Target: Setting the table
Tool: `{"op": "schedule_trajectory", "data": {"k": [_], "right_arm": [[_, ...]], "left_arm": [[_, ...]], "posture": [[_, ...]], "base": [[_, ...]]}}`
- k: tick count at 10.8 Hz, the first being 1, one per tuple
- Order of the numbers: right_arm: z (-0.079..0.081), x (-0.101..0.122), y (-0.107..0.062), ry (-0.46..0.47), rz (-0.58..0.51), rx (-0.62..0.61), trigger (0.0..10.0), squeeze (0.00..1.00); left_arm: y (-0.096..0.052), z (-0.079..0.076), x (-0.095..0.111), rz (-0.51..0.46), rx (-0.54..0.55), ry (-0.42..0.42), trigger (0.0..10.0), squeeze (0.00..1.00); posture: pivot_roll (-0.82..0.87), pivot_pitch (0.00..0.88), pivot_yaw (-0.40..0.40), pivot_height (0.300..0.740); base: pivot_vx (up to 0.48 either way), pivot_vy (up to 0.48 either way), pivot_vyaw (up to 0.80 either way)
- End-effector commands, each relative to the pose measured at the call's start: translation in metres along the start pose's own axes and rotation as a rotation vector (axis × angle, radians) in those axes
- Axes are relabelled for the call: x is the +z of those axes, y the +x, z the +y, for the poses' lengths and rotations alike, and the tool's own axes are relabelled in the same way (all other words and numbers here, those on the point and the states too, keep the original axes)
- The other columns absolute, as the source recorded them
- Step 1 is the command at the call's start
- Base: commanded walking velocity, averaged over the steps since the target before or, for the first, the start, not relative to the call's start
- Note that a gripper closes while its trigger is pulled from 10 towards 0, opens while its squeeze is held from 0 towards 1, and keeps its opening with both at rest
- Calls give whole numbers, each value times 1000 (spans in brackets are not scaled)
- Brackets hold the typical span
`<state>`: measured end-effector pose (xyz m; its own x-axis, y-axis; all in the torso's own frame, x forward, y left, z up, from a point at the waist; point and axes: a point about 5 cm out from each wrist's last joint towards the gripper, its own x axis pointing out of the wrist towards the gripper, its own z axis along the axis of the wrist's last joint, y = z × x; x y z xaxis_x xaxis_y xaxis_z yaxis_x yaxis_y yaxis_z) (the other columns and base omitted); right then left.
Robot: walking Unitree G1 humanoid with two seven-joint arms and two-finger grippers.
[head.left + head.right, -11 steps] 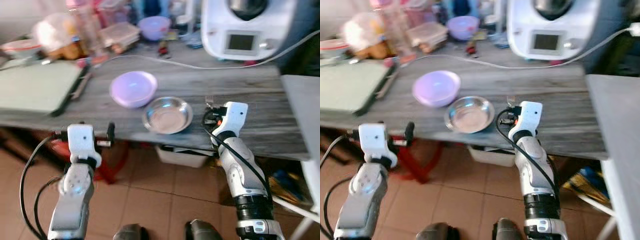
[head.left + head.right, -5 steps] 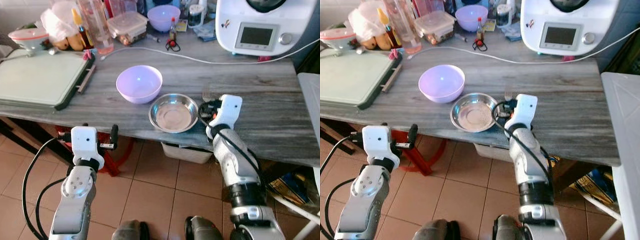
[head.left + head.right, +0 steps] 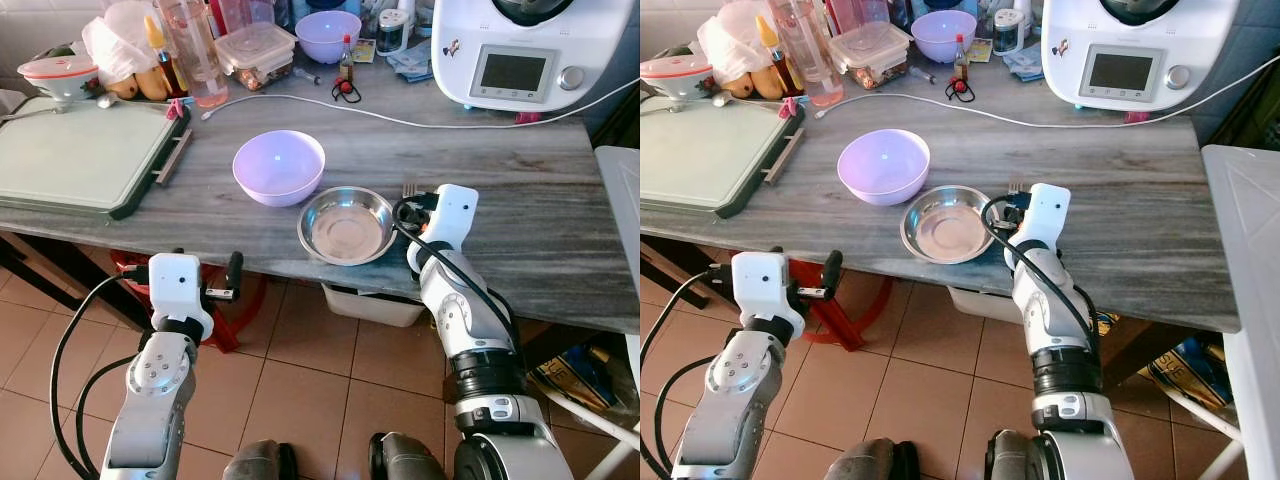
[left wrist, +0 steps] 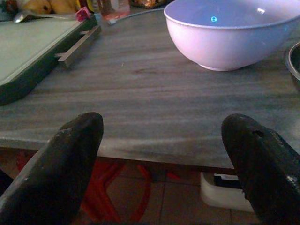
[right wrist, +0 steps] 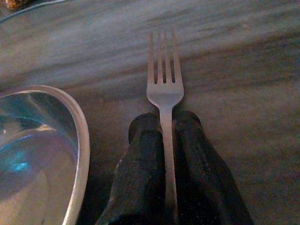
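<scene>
While right tool (image 5: 164, 140) pinches slim metal fork (image 5: 163, 82) beside round steel bowl (image 3: 346, 225), left tool (image 4: 164, 164) spread wide.

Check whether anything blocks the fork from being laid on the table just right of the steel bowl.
Nothing visible does. The right tool is shut on the fork, whose tines hang low over bare wooden table. The steel bowl sits apart on its left, clear of the fork.

Bare tabletop (image 3: 520, 215) R of steel bowl (image 3: 345, 225); lilac bowl (image 3: 278, 166) behind-L.
</scene>
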<state>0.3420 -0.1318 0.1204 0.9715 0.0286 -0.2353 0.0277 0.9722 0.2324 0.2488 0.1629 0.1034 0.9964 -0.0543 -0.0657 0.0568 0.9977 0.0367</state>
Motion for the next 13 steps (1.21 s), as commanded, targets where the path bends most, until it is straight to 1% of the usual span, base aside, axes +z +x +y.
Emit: {"op": "schedule_trajectory", "data": {"k": [1,2,3,4,5,7,9,10,12,13], "right_arm": [[0,-18,-2,9,91,-12,10000,0],[0,-21,-4,6,103,-11,10000,0],[0,-24,-6,-8,118,-14,10000,275],[-1,-27,-9,3,127,-23,10000,1000],[-2,-27,-9,3,128,-28,10000,1000],[-6,-18,-11,-7,101,-50,10000,1000],[-10,-12,-16,-16,76,-61,10000,1000],[-12,-8,-19,-24,52,-65,10000,1000],[-17,-3,-23,2,-1,-80,10000,1000],[-17,1,-25,-16,-32,-77,10000,1000]], "left_arm": [[-1,2,1,0,6,1,10000,0],[-1,1,1,0,4,0,10000,0],[0,1,2,1,2,-2,10000,0],[0,-1,2,1,0,-4,10000,0],[0,-1,1,0,0,-5,10000,0],[0,-1,2,-2,1,-7,10000,0],[0,-2,1,-2,0,-11,10000,0],[1,-3,1,-4,0,-14,10000,0],[1,-5,3,-19,-8,-32,10000,0],[1,-6,5,-31,-14,-40,10000,0]], "posture": [[4,132,86,740],[4,132,86,740],[-1,131,85,740],[-1,130,85,740],[-1,130,84,740],[-4,128,81,740],[-10,128,78,740],[-13,127,76,740],[-16,125,76,740],[-17,122,73,740]], "base": [[0,0,0],[0,0,0],[0,0,0],[0,0,0],[0,0,0],[0,0,0],[0,0,0],[0,0,0],[0,0,0],[0,0,0]]}}
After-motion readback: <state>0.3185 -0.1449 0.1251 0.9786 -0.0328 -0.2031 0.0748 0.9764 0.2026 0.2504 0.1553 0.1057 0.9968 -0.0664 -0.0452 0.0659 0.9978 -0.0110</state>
